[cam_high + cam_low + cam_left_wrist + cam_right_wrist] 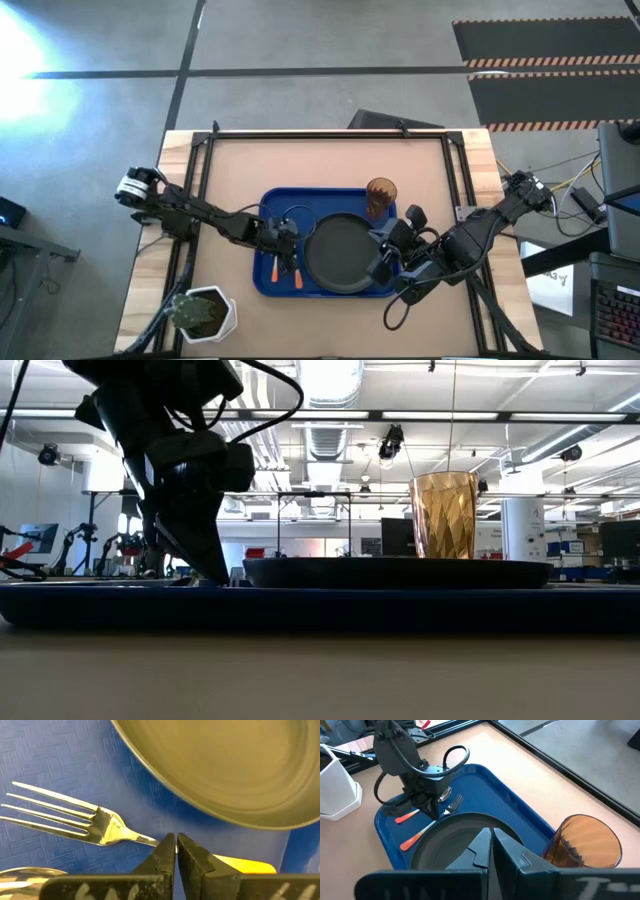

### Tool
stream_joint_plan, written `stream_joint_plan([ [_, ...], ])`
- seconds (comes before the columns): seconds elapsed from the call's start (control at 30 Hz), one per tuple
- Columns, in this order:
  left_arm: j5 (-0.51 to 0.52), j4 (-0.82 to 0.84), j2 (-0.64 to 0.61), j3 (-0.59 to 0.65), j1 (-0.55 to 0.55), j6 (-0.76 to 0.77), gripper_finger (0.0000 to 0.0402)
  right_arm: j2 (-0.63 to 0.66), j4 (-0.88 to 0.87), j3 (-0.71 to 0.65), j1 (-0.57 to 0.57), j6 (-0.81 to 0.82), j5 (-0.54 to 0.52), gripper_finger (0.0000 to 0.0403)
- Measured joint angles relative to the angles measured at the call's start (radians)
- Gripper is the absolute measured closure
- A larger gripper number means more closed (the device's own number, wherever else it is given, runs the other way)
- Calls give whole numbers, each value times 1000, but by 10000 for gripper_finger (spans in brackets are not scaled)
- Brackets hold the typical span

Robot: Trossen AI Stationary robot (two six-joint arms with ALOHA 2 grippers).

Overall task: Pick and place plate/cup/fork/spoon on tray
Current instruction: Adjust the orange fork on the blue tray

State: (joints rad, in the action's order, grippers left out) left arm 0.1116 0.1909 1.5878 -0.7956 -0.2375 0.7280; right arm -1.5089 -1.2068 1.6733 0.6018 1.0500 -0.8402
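Observation:
The blue tray (330,200) lies mid-table. On it rest the dark plate (340,255), the amber cup (381,195) upright at its far right corner, and at its left end the orange-handled fork (296,277) and spoon (275,270), lying flat side by side. My left gripper (290,250) is shut and reaches down onto the fork (100,822), beside the plate's rim (225,765). The spoon's bowl (25,875) lies just beside the tines. My right gripper (491,837) is shut and hangs raised above the plate's right part, touching nothing. My left gripper has its shut fingertips (167,845) down on the fork's neck (145,839), between the tines and the orange handle (250,866). It comes slanting down from the table's left side, with the fingers across the fork. The fork lies flat on the tray, tines toward the far edge.
A white pot with a green plant (205,312) stands on the table's near left corner, outside the tray. A black frame rail runs along the table's far and side edges. Bare brown tabletop lies between the tray and the far rail.

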Motion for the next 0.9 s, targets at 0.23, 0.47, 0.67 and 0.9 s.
stream_joint_plan([
  [0.23,0,-51,31,0,0,-1,402,0,7,0,0,4,0,394],
  [0.47,-28,-78,55,3,0,0,402,0,8,0,0,4,0,394],
  [0.67,-65,-72,54,12,-4,-1,402,0,8,0,0,4,0,394],
  [0.9,-95,-26,51,13,-7,-11,402,0,7,0,0,2,0,394],
])
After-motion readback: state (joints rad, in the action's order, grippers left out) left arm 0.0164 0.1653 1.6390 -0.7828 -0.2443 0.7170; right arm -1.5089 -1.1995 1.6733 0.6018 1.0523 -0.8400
